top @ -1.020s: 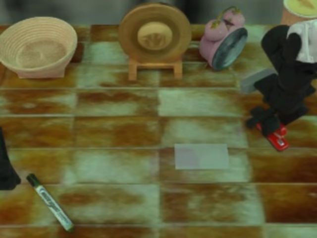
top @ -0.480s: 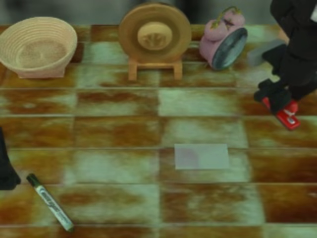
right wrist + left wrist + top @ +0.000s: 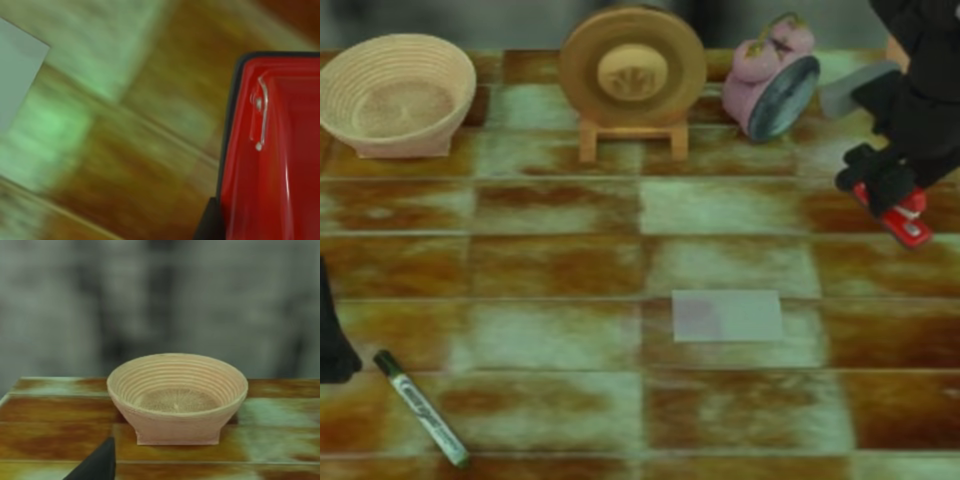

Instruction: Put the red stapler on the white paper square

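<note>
The red stapler (image 3: 906, 221) hangs above the table at the far right, with my right gripper (image 3: 882, 182) shut on its rear end and its nose pointing toward the front right. In the right wrist view the red stapler (image 3: 280, 150) fills the side of the picture, with tiles blurred beneath it. The white paper square (image 3: 727, 316) lies flat on the table, to the left of the stapler and nearer the front; a corner of the white paper square (image 3: 14, 70) also shows in the right wrist view. My left gripper (image 3: 330, 340) is parked at the left edge.
A woven basket bowl (image 3: 390, 95) sits at the back left and also shows in the left wrist view (image 3: 177, 400). A round wooden stand (image 3: 632, 72) and a pink alarm clock (image 3: 775, 80) line the back. A green-capped marker (image 3: 420, 408) lies at the front left.
My right gripper has risen off the table with the red stapler in it and shifted toward the back right. The left arm and the paper have not moved.
</note>
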{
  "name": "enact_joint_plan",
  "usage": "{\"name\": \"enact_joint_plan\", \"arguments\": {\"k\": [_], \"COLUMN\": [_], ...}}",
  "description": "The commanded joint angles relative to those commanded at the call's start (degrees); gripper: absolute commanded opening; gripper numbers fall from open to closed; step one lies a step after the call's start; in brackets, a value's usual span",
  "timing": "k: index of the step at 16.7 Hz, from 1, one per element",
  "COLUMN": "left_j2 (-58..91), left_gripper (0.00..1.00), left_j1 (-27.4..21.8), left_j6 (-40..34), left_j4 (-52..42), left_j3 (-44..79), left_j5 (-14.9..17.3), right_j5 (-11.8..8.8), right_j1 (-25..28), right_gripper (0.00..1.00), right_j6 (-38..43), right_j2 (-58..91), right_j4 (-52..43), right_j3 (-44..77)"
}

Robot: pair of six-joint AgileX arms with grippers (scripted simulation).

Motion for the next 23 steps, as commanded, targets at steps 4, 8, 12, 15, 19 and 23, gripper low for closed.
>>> {"name": "enact_joint_plan", "arguments": {"k": [4, 8, 12, 15, 19, 23], "left_j2": [0.0, 0.0, 0.0, 0.0, 0.0, 0.0], "left_gripper": [1.0, 1.0, 1.0, 1.0, 1.0, 1.0], "left_j1": [0.0, 0.0, 0.0, 0.0, 0.0, 0.0], "left_j6": [0.0, 0.0, 0.0, 0.0, 0.0, 0.0], "left_j4": [0.0, 0.0, 0.0, 0.0, 0.0, 0.0], "left_j3": [0.0, 0.0, 0.0, 0.0, 0.0, 0.0], "left_j5": [0.0, 0.0, 0.0, 0.0, 0.0, 0.0], "right_j5": [0.1, 0.2, 0.3, 0.4, 0.4, 0.5], "right_j1": [4.7, 12.1, 19.1, 21.7, 21.6, 21.5], "right_gripper": [0.0, 0.0, 0.0, 0.0, 0.0, 0.0], "right_j6": [-8.1, -20.4, -32.6, -36.6, -36.5, -36.4], "right_j2": [1.1, 2.4, 3.2, 3.2, 3.1, 3.7], "right_j4": [-1.6, -4.0, -6.0, -6.6, -6.5, -2.2], "right_j3": [2.7, 6.0, 8.9, 9.9, 9.7, 6.1]}}
